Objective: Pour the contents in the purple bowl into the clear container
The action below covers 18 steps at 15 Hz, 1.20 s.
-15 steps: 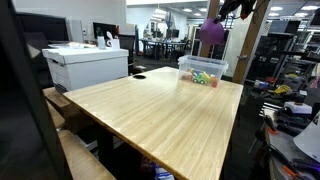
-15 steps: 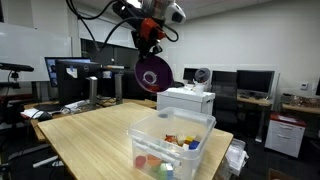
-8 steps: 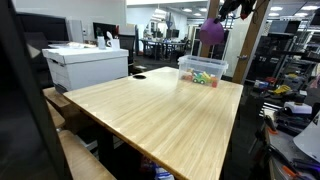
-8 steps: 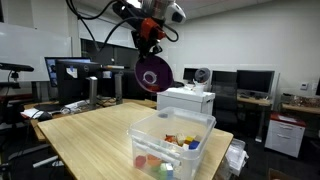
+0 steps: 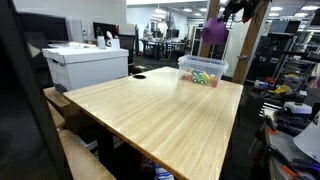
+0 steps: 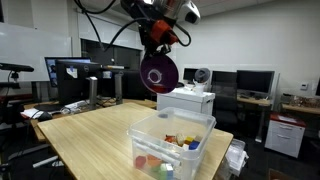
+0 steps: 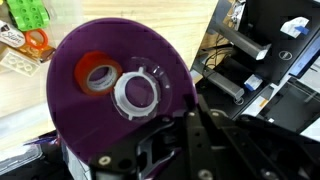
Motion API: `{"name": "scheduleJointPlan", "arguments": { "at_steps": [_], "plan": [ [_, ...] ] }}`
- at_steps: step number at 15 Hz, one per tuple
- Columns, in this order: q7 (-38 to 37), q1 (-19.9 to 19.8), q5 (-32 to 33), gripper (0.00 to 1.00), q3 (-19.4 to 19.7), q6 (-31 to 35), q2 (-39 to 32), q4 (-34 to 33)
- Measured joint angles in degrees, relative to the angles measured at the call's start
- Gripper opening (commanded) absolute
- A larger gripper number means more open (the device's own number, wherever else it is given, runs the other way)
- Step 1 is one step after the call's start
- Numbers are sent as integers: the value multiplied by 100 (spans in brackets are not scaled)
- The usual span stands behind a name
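My gripper (image 6: 153, 40) is shut on the rim of the purple bowl (image 6: 159, 74) and holds it tipped on its side, high above the table. The bowl also shows in an exterior view (image 5: 213, 31) above the clear container (image 5: 202, 70). In the wrist view the purple bowl (image 7: 110, 105) fills the frame with an orange ring (image 7: 97, 73) and a white ring (image 7: 136, 93) inside it; my gripper (image 7: 165, 140) clamps its lower rim. The clear container (image 6: 172, 145) stands on the table with colourful small items in it, and its corner shows in the wrist view (image 7: 28, 25).
A large white box (image 5: 87, 65) stands on the table's far side, also shown in an exterior view (image 6: 187, 102). The wooden table (image 5: 160, 115) has a wide bare top. Desks, monitors and shelves surround it. A small dark object (image 5: 139, 76) lies near the white box.
The gripper and the purple bowl have shifted a little sideways and slightly up; the bowl stays tipped on its side.
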<state>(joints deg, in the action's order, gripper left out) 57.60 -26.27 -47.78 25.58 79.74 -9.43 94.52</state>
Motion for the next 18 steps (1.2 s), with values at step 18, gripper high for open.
{"name": "scheduleJointPlan", "arguments": {
  "at_steps": [18],
  "plan": [
    [483,-1874,-513,1,-1209,-1623,-2585,-2073]
  ]
}}
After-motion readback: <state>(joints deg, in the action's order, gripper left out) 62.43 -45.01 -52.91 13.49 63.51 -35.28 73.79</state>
